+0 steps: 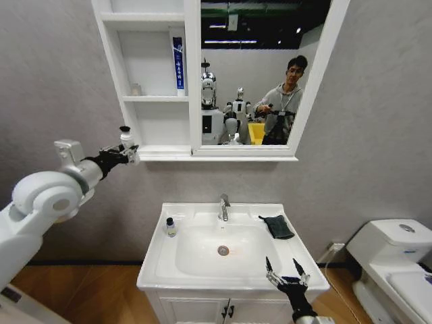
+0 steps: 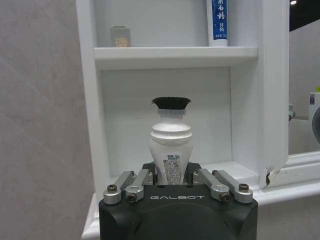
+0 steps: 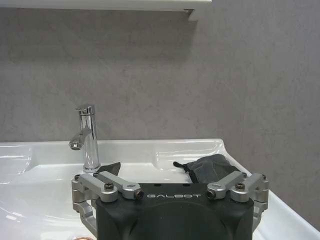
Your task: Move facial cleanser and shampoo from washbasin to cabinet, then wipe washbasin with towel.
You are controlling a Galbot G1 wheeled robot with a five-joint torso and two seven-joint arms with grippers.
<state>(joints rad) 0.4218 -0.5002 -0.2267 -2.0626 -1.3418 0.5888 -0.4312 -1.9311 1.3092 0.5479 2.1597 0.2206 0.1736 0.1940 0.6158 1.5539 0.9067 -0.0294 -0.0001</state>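
Grey wall, cabinet (image 1: 145, 81), left tool (image 1: 127, 154) pinching white bottle (image 2: 171, 150), right tool (image 1: 287, 273) spread over washbasin (image 1: 202, 270).

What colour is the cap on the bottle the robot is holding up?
Black, on a white bottle; clearest in the left wrist view.

White black-capped plastic bottle (image 2: 171, 150): upright, clamped in the left gripper (image 2: 175, 176) before the white wall cabinet's (image 1: 150, 128) lowest niche. Small dark-capped bottle (image 1: 171, 226): upright on the white ceramic washbasin's (image 1: 202, 273) left rim. Dark grey folded towel (image 1: 277, 226): right rim.
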